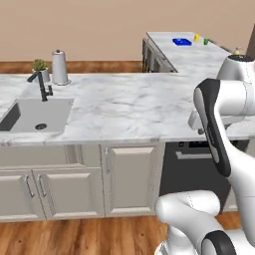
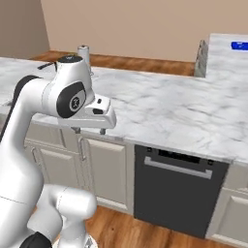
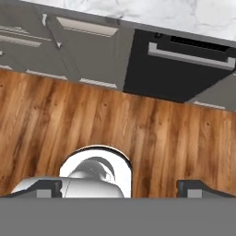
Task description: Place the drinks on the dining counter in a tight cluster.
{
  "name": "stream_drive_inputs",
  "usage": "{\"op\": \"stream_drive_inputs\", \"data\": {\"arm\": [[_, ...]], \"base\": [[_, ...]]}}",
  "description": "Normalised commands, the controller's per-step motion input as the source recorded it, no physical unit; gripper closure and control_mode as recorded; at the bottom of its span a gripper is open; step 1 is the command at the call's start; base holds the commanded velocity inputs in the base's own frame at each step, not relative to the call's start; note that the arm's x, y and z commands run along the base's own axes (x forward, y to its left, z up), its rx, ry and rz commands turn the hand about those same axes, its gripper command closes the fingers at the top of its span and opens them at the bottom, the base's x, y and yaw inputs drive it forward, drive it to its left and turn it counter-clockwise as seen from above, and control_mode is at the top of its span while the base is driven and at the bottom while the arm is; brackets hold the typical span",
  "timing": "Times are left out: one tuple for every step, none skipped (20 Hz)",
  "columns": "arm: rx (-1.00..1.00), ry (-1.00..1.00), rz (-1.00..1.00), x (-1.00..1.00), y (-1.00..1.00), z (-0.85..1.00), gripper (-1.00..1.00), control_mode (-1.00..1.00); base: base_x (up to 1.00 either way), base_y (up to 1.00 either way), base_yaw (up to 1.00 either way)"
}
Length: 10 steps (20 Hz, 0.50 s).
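The pincer [image 3: 120, 186] hangs open and empty above the wooden floor [image 3: 138, 133]. No drinks are recognisable; the far desk [image 1: 191, 55] at 1 o'clock carries only small items. Driving there, the arm could strike the near desk [image 1: 124, 107] edge.

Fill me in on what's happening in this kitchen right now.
The robot arm is handling nothing. Its gripper hangs open and empty just off the front edge of the marble counter, above the wooden floor near the black dishwasher. No drinks are within its reach. A sink and a paper towel roll sit to the left.
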Motion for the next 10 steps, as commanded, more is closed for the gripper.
{"op": "stream_drive_inputs", "data": {"arm": [[0.00,0.00,0.00,0.00,0.00,0.00,-1.00,1.00],[0.00,0.00,0.00,0.00,0.00,0.00,-1.00,1.00],[0.00,0.00,0.00,0.00,0.00,0.00,-1.00,1.00],[0.00,0.00,0.00,0.00,0.00,0.00,-1.00,1.00],[0.00,0.00,0.00,0.00,0.00,0.00,-1.00,1.00],[0.00,0.00,0.00,0.00,0.00,0.00,-1.00,1.00],[0.00,0.00,0.00,0.00,0.00,0.00,-1.00,1.00],[0.00,0.00,0.00,0.00,0.00,0.00,-1.00,1.00],[0.00,0.00,0.00,0.00,0.00,0.00,-1.00,1.00],[0.00,0.00,0.00,0.00,0.00,0.00,-1.00,1.00]], "base": [[0.17,1.00,0.05],[0.16,1.00,0.00],[0.21,1.00,0.00],[0.32,1.00,0.00],[0.39,1.00,0.00],[0.40,1.00,0.00],[0.38,1.00,0.00],[0.35,1.00,0.00],[0.31,1.00,0.00],[0.27,1.00,0.00]]}}
